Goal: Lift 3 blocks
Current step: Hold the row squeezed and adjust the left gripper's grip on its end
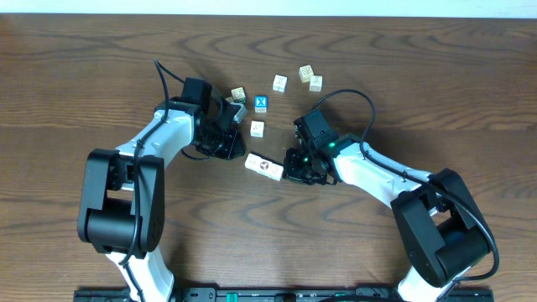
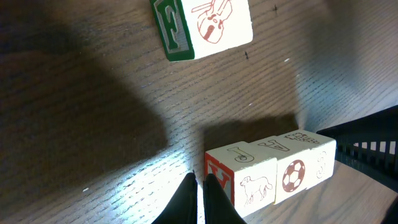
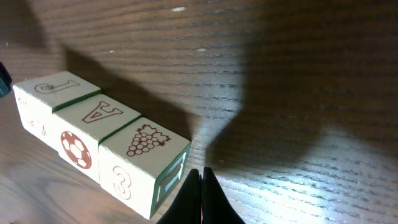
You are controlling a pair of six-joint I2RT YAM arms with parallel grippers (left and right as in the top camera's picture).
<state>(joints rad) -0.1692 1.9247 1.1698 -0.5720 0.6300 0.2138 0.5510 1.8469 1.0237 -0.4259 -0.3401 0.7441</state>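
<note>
A: Looking down from overhead: spotting three cream-white wooden cubes (image 1: pixel 263 166) lined up end to end on the dark brown wooden desk (image 1: pixel 84 67), lying between the left tool (image 1: pixel 241 154) and the right tool (image 1: pixel 289 172).

B: Confirming from the left wrist: reading a red letter on the near end face, a dog and a football along the side, J and A on top. Impossible to read any of that from above, except the football.

A: And finding the left tool pinched fully shut, empty, tips right up at that red end.

B: Switching to the right wrist: catching grapes on top of the nearest cube, a 3 on its side, a green letter on the end. Same for the right tool: clamped shut on nothing, tips just beside that end. Can't call contact.

A: Only from overhead: counting loose cubes (image 1: pixel 279 83) farther back, plus a blue-faced cube with a white X (image 1: pixel 261 104).

B: Only from the left wrist: picking out a green-F cube with a red drawing (image 2: pixel 202 25), apart from the row.
</note>
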